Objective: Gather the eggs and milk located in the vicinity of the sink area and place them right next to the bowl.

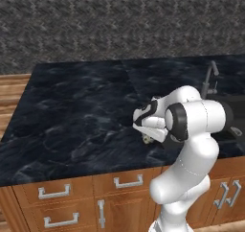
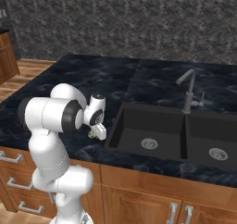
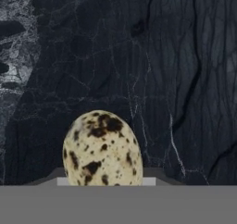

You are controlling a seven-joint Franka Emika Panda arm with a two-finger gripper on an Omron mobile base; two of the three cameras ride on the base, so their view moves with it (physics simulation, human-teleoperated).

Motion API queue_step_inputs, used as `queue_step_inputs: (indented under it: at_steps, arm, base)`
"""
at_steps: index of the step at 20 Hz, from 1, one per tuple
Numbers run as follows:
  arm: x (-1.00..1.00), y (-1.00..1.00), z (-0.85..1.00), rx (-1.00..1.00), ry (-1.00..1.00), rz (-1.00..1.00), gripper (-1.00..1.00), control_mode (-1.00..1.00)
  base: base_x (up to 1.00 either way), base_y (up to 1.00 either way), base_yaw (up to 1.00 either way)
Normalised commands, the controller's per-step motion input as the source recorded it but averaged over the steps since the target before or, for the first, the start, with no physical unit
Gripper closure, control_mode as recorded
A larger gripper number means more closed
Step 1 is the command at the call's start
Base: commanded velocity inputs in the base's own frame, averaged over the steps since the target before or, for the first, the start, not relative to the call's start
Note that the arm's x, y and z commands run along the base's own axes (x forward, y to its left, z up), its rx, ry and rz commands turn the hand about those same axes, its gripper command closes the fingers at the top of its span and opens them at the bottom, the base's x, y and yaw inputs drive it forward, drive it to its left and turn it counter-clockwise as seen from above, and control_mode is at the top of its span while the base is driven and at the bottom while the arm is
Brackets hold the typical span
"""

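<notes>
The egg (image 3: pixel 102 149), cream with dark speckles, sits between the hand's (image 2: pixel 97 133) jaws.

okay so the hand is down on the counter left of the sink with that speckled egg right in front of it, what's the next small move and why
Probably finish closing gently on the egg, then lift straight up a little. The hand view shows the speckled egg centred at the gripper, low over the dark counter just left of the sink. Whether the grip is firm I cannot tell, so test with a small lift before carrying it.

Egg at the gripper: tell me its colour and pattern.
The egg is pale cream with dark brown speckles, clearest in the hand view.
</notes>
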Motion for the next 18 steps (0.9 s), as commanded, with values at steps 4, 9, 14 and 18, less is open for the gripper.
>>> queue_step_inputs:
  at_steps: [4, 9, 14, 18]
  arm:
    - [0.00, 0.00, 0.00, 0.00, 0.00, 0.00, 1.00, -1.00]
    - [-0.19, 0.00, 0.18, 0.00, -0.07, 0.00, 1.00, -1.00]
    - [-0.40, -0.06, 0.72, 0.01, -0.22, 0.00, 1.00, -1.00]
    - [-0.46, -0.04, 0.93, 0.05, -0.19, -0.02, 1.00, -1.00]
  base:
    - [0.00, 0.00, 0.00]
    - [0.00, 0.00, 0.00]
    - [0.00, 0.00, 0.00]
    - [0.00, 0.00, 0.00]
